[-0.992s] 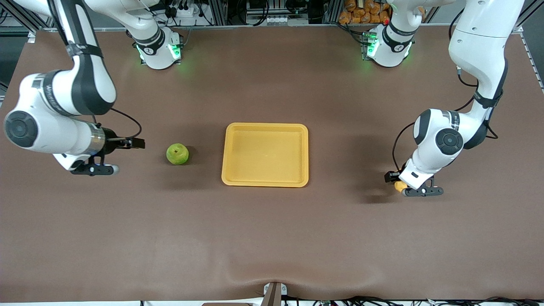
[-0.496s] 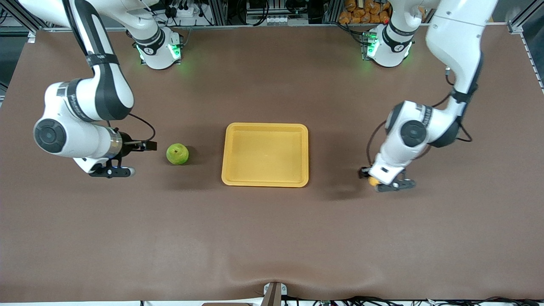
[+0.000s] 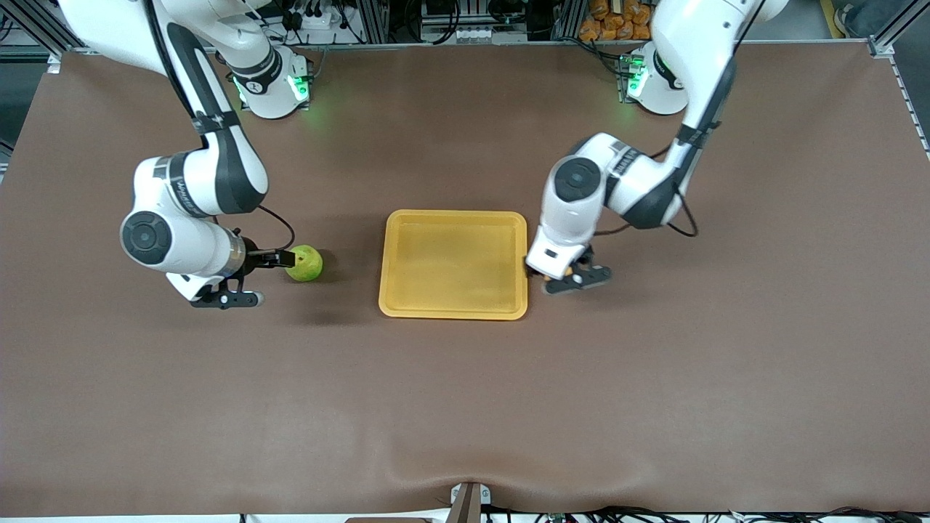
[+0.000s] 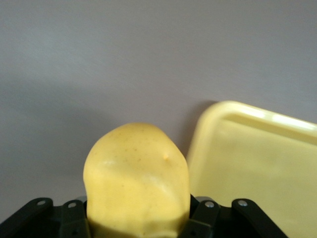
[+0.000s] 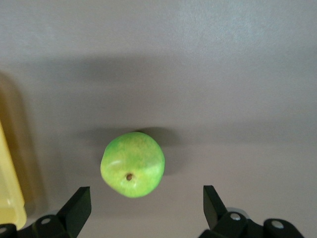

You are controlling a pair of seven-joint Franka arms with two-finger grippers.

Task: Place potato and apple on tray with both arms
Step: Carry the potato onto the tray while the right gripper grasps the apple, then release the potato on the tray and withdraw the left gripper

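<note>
Beside the tray (image 4: 257,168), potato (image 4: 136,183) stands upright, gripped.

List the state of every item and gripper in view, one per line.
Oblong yellow-orange potato: gripped, lifted beside the tray's edge.
Round green apple: resting on the table, ungripped.
Flat yellow plastic tray: empty.
Left gripper: shut on the potato.
Right gripper: open, beside the apple.

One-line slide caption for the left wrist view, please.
Left gripper, jaws shut on the potato, carries it in the air beside the yellow tray.
</note>
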